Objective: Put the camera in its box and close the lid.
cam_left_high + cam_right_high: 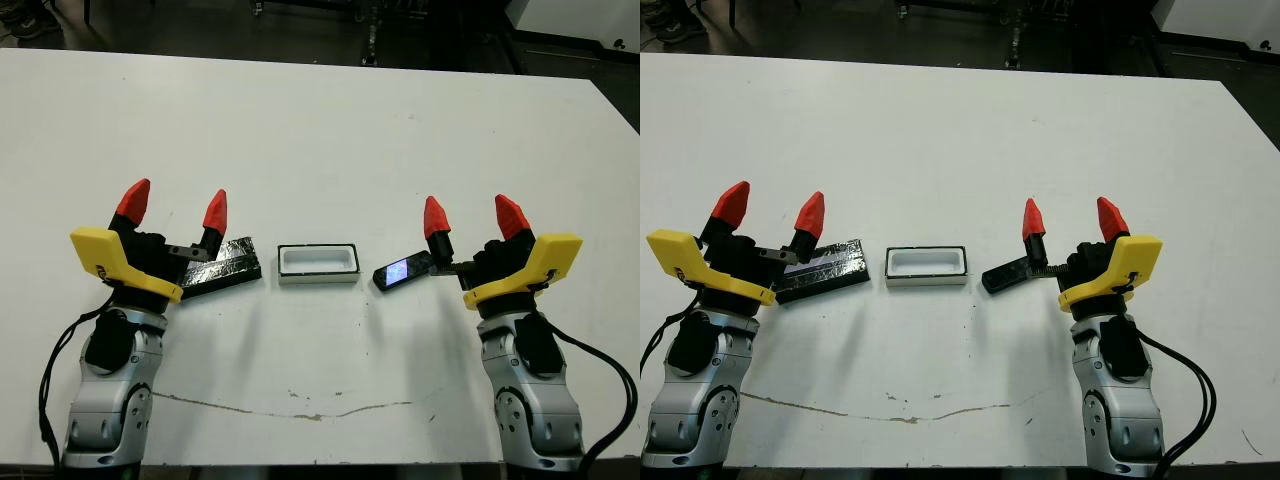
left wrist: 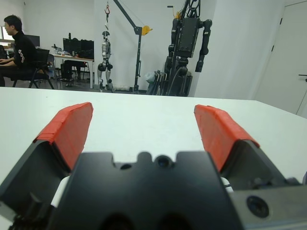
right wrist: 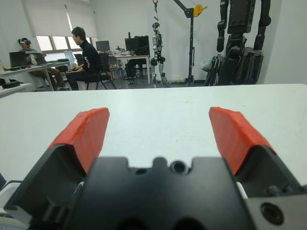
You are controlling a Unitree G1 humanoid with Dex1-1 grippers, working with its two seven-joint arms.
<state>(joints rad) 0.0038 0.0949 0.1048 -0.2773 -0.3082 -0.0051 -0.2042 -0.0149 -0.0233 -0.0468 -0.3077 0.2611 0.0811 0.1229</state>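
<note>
Left eye view, layout: we see the box (image 1: pixel 318 264) at lower centre of the frame, open and empty, with the lid (image 1: pixel 222 267) to its left and the camera (image 1: pixel 403 270) to its right, all on the white table (image 1: pixel 320 130). We take this spread as a starting layout, one piece within reach of each arm.
Left eye view, left gripper (image 1: pixel 174 210): low left of the frame, jaws spread wide and holding nothing, tips pointing up the picture. The lid lies partly under it, so this arm looks placed to deal with the lid.
Left eye view, right gripper (image 1: pixel 469 217): low right, jaws likewise apart and empty. The camera sits just beside its inner finger, bluish screen face up and lying flat on the table; we cannot tell whether the two touch.
Right eye view: same scene. The box (image 1: pixel 927 264) again lies between lid and camera, close to both but apart.
Left wrist view: two red fingers (image 2: pixel 69 129) stand well apart over bare table; none of the task pieces show. A person (image 2: pixel 17 52) sits at a desk in the upper left.
Right wrist view: red fingers (image 3: pixel 86 134) equally apart, nothing between them; seated people at upper left.
Judgement: nothing is gripped yet; the camera has to go into the box first, then the lid.
</note>
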